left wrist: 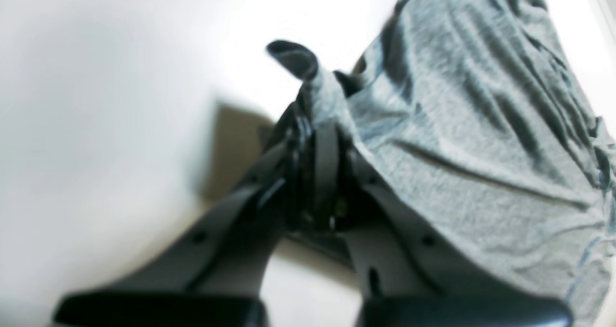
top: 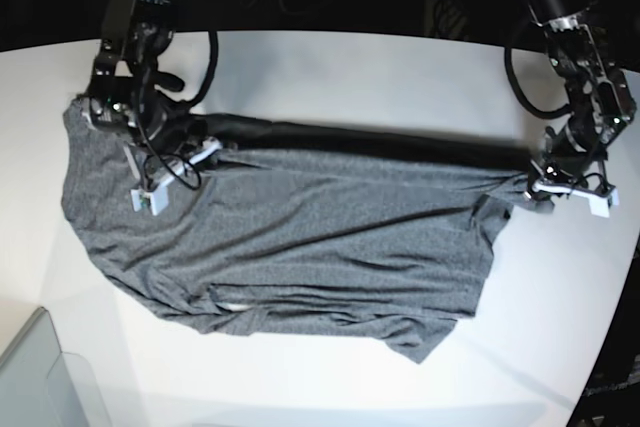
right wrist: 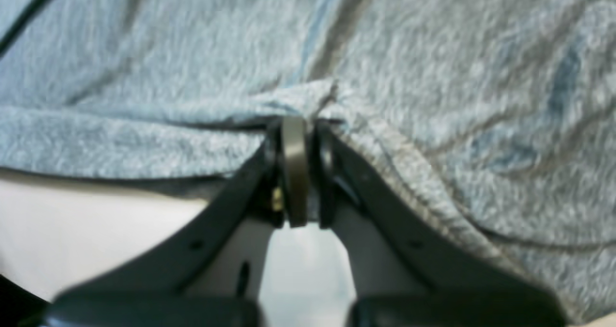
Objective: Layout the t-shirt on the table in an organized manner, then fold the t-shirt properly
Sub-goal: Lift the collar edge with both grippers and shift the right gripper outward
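Grippers left (left wrist: 320, 124) and right (right wrist: 294, 124) pinch t-shirt (top: 300, 237) over table (top: 400, 67).

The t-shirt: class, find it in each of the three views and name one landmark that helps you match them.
Left wrist: the t-shirt fills the right side, one end pinched in the shut left gripper.
Right wrist: it fills the upper frame, its edge pinched in the shut right gripper.
Base: it lies stretched across the middle of the white table, between both arms.
Shared landmark: the white table under the cloth.
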